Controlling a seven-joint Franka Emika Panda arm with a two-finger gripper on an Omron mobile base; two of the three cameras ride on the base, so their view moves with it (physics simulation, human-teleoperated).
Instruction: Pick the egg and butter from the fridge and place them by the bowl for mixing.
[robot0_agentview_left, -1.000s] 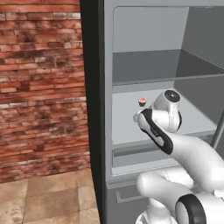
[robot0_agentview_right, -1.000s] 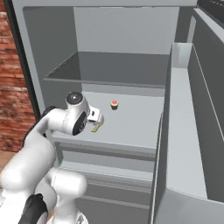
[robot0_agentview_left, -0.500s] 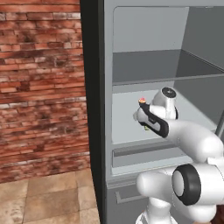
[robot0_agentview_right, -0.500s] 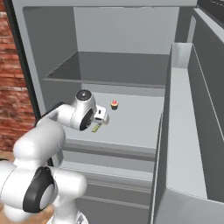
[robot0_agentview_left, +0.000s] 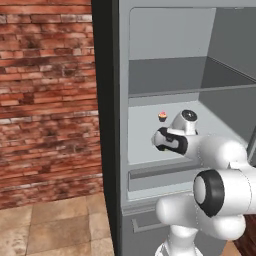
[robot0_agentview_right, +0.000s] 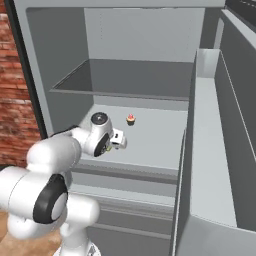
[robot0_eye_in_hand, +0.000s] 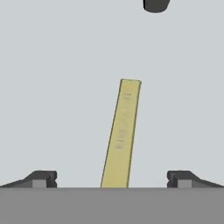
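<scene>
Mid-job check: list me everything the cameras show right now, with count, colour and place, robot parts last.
fridge: one, grey inside with dark outer sides, door open, straight ahead of the base.
butter: one, pale yellow stick, lying on the fridge's middle shelf, in line between the jaws in the hand view.
dark object: one, cut off at the top edge of the hand view, on the same shelf beyond the butter; cannot tell what it is.
cupcake: one, pink top, further back on that shelf.
brick wall: one, red-brown, left of the fridge.
tiled floor: beige, below the wall.
gripper: one, dark tips, jaws open, over the middle shelf.
</scene>
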